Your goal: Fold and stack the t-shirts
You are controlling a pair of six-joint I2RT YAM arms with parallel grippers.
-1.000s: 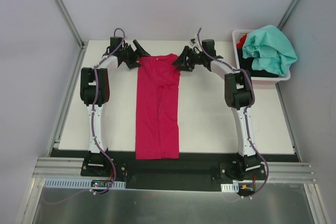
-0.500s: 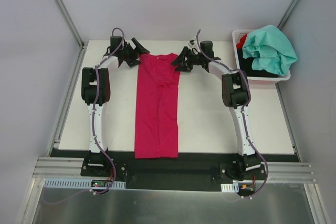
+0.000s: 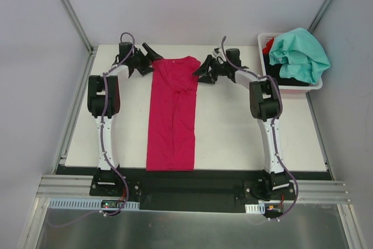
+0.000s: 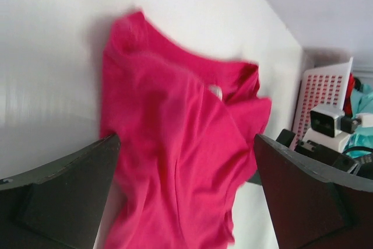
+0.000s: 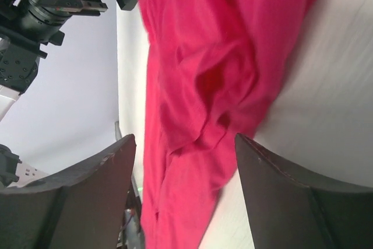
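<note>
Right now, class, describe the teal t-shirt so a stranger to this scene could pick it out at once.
On the white table, look to the far right corner, where a white plastic basket sits. The teal-mint t-shirt is heaped on top, spilling over the rim. It alone is pale green; beside it are a black t-shirt and a red t-shirt.

Bright, even overhead light. Top view sharp; faint soft shadows under arms on white table (image 3: 245, 126). Left wrist view motion-smeared: magenta shirt (image 4: 175, 144) edges blurred, table washed out, left fingers (image 4: 58, 202) dark, unfocused. Right wrist view crisper.
</note>
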